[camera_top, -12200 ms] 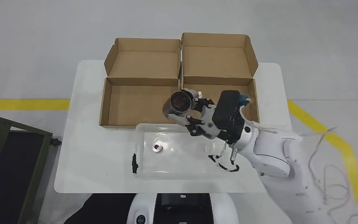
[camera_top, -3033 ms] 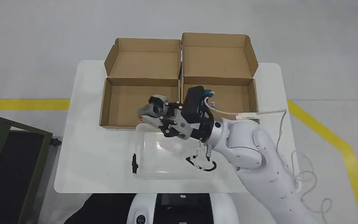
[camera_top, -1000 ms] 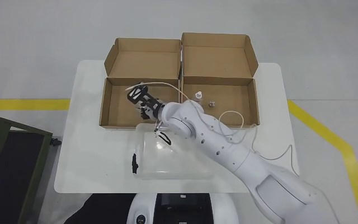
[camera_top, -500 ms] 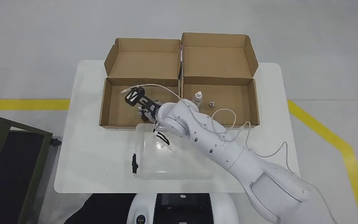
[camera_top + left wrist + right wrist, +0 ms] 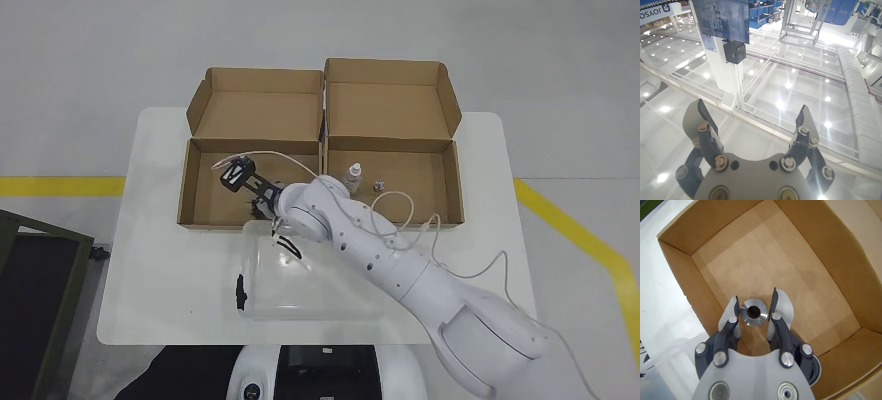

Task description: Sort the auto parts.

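My right gripper (image 5: 755,303) hangs inside the left cardboard box (image 5: 772,256), near its front wall, with its fingers opening around a round steel bushing (image 5: 754,312) that has a dark centre hole. From above, the same gripper (image 5: 235,175) sits over the middle of that box (image 5: 200,200). The box floor around the bushing is bare. My left gripper (image 5: 753,117) points up at the ceiling, open, with nothing between its fingers.
The right cardboard box (image 5: 430,190) holds a small white part (image 5: 352,173) and a small metal part (image 5: 379,185). A clear plastic bin (image 5: 320,290) lies at the table's front, a small black piece (image 5: 240,292) at its left end. Both box lids stand open at the back.
The right arm has carried the bushing from over the clear bin into the left box; in the last second the gripper has shifted a little further left.
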Robot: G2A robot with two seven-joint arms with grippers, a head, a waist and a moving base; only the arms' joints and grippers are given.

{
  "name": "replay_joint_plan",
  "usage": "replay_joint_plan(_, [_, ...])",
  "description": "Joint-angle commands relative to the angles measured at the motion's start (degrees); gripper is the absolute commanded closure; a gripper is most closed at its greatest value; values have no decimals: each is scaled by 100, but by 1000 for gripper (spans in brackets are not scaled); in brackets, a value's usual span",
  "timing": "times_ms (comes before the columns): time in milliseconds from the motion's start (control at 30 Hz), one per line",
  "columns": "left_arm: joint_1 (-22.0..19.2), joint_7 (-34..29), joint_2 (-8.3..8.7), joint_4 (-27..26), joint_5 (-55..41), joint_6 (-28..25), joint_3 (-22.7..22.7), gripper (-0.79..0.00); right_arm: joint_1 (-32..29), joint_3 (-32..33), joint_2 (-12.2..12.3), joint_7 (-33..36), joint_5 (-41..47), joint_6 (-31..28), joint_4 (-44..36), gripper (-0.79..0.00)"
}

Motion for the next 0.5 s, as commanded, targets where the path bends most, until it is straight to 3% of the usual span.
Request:
replay_joint_plan(0, [0, 0, 0, 0, 0, 0, 0, -785, -3, 33, -17, -12, 8, -32, -38, -332])
replay_joint_plan(233, [0, 0, 0, 0, 0, 0, 0, -785, -177, 368, 74, -10, -55, -118, -742, -391])
replay_joint_plan(467, [0, 0, 0, 0, 0, 0, 0, -785, -782, 987, 365, 111, -349, -331, -2111, -570])
